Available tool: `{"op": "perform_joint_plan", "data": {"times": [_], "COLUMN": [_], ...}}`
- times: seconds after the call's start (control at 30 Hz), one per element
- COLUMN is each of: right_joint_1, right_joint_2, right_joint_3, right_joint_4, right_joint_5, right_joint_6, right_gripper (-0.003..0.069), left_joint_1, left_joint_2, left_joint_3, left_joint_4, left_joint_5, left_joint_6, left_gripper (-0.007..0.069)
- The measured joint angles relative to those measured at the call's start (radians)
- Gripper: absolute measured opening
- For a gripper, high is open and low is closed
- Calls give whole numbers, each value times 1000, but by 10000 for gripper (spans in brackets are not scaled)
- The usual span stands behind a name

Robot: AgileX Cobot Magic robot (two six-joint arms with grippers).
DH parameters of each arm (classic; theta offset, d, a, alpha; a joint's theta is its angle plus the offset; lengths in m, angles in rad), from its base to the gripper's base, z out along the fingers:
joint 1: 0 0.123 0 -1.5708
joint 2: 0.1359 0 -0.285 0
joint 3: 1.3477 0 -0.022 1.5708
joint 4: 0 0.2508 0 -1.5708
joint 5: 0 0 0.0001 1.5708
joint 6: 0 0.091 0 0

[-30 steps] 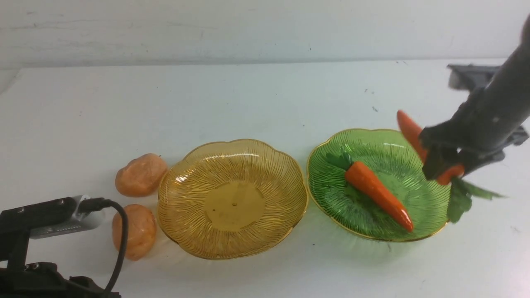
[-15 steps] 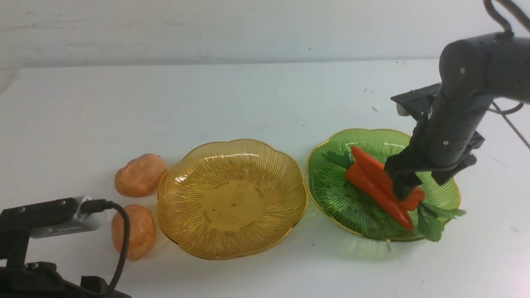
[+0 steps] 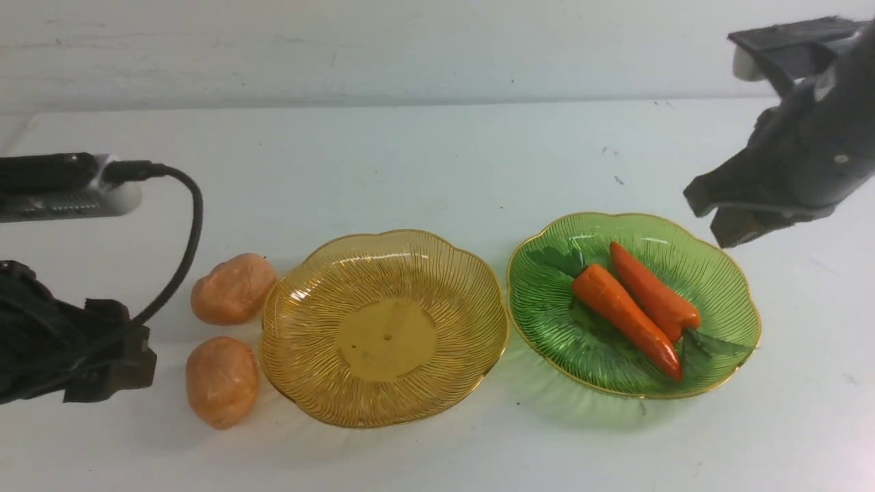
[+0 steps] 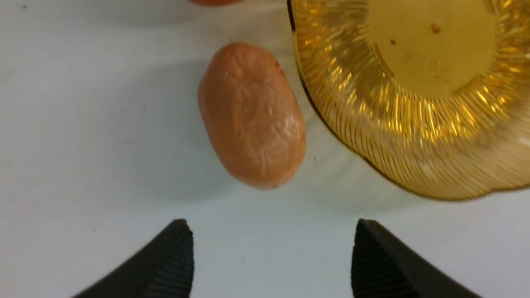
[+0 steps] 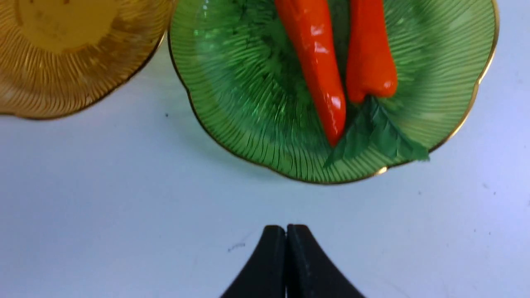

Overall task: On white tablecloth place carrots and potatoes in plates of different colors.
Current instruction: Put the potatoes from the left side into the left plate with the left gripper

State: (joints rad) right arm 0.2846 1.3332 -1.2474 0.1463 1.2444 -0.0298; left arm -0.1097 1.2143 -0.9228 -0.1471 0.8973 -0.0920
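Only the wrist views settle the jaws: right gripper (image 5: 286,227) clenched empty near the translucent green ribbed plate (image 5: 223,74) — left gripper (image 4: 272,227) spread wide before a lumpy orange-brown potato (image 4: 251,114).

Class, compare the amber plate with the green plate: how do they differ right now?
The amber plate is empty; the green plate holds two carrots. Two potatoes lie beside the amber plate, none beside the green plate. Both are scalloped, ribbed and gold-rimmed.

No readable text or labels
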Motion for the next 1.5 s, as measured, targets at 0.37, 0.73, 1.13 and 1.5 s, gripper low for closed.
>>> {"op": "perform_joint_plan", "data": {"times": [0.37, 0.73, 1.13, 1.5], "right_joint_1": [0, 0, 0, 0], "right_joint_2": [-178, -179, -179, -179], "right_joint_3": [216, 221, 221, 222], "right_joint_4": [-47, -34, -30, -24], "right_joint_5": [8, -45, -46, -59], "right_joint_6": [-9, -9, -9, -18], "right_gripper": [-15, -15, -15, -15], "left_joint_1": [0, 0, -34, -227], "left_joint_2": [244, 431, 219, 478], "left_joint_3": [-1, -17, -197, -214], "left_joint_4": [-26, -50, -139, -228], "left_joint_5": [-203, -242, -11, -273], "left_joint_6": [-13, -68, -12, 60], "left_gripper": [469, 435, 280, 415]}}
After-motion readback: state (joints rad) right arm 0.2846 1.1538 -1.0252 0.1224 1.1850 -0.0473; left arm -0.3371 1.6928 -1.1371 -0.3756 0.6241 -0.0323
